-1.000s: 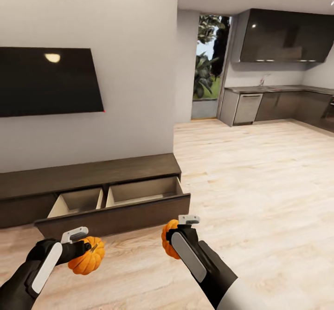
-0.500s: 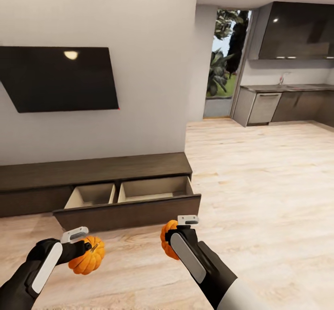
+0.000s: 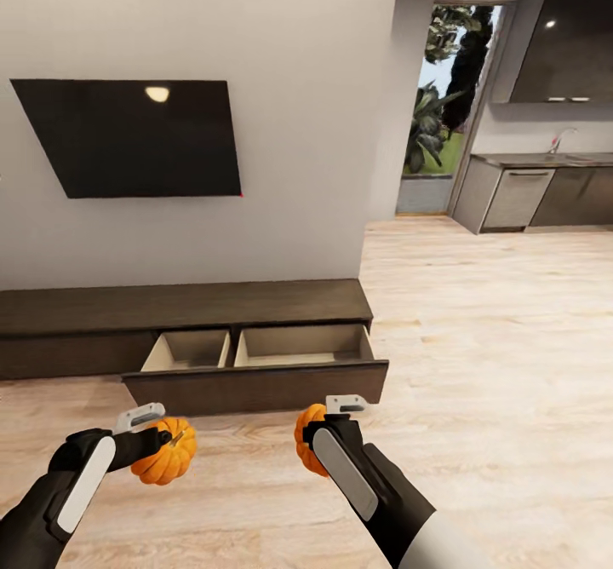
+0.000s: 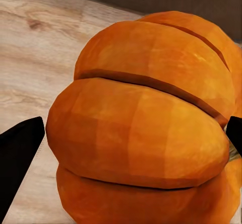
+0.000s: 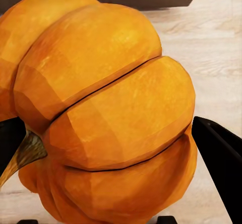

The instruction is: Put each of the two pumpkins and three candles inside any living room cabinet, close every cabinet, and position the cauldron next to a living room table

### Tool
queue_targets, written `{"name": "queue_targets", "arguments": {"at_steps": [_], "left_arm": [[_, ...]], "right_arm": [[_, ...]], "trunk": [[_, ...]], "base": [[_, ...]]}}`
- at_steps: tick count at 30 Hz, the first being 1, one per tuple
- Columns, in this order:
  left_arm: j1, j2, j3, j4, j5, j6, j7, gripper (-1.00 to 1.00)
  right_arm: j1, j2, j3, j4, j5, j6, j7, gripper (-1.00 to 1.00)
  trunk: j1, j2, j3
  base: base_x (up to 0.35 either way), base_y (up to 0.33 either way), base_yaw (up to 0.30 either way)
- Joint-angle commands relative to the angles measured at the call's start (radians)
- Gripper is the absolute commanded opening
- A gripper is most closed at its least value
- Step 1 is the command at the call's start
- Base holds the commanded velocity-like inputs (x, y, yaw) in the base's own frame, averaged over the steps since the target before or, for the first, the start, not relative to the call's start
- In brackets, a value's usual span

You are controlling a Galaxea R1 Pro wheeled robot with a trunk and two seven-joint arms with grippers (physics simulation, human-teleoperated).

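- Left gripper (image 3: pixel 153 433): its matte black fingers (image 4: pixel 17 158) were pinched on either flank of the left pumpkin (image 3: pixel 166 462), one dark finger showing at each side of the fruit in the left wrist view. A pale grey plate capped the gripper; the arm behind it was black with a white panel.
- Left pumpkin (image 4: pixel 146 128): bright orange, round, deeply ribbed into fat lobes with dark grooves between them, surface faceted and dull. It was held clear of the floor (image 3: pixel 477 364), in front of the open drawer's left end.
- Right gripper (image 3: pixel 328 424): its black fingers (image 5: pixel 222 158) were clamped around the right pumpkin (image 3: pixel 308 441), which showed at the gripper's left side in the head view.
- Right pumpkin (image 5: pixel 106 113): same orange ribbed form, tilted, with a short brown-green stem (image 5: pixel 25 156) pointing sideways. It was held above the floor, just in front of the drawer's front panel near its right end.
- Cabinet (image 3: pixel 179 307): long, low, dark-brown wood grain, flat top, standing against the wall. One wide drawer (image 3: pixel 255 349) stood pulled out at its right end, with a pale beige interior split by a divider into two compartments.
- Floor: light wood planks with visible grain.
- Wall (image 3: pixel 298 126): plain pale grey, carrying a flat black glossy television (image 3: pixel 132 136) above the cabinet.
- Kitchen units (image 3: pixel 545 194): grey, glossy, at far right, well apart from the cabinet.
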Motion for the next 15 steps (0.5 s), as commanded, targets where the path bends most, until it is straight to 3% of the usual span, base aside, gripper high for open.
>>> {"name": "queue_targets", "arguments": {"at_steps": [1, 15], "left_arm": [[-0.001, 0.000, 0.001, -0.003, 0.010, 0.005, 0.009, -1.00], [-0.001, 0.000, -0.002, -0.005, 0.010, 0.007, 0.009, -1.00]], "right_arm": [[-0.001, 0.000, 0.002, -0.001, -0.007, 0.002, -0.009, -1.00], [-0.001, 0.000, 0.002, -0.003, -0.007, 0.000, -0.008, -1.00]], "trunk": [[0.001, -0.001, -0.002], [0.001, -0.001, -0.002]], "base": [[0.283, 0.000, 0.058], [0.320, -0.020, 0.005]]}}
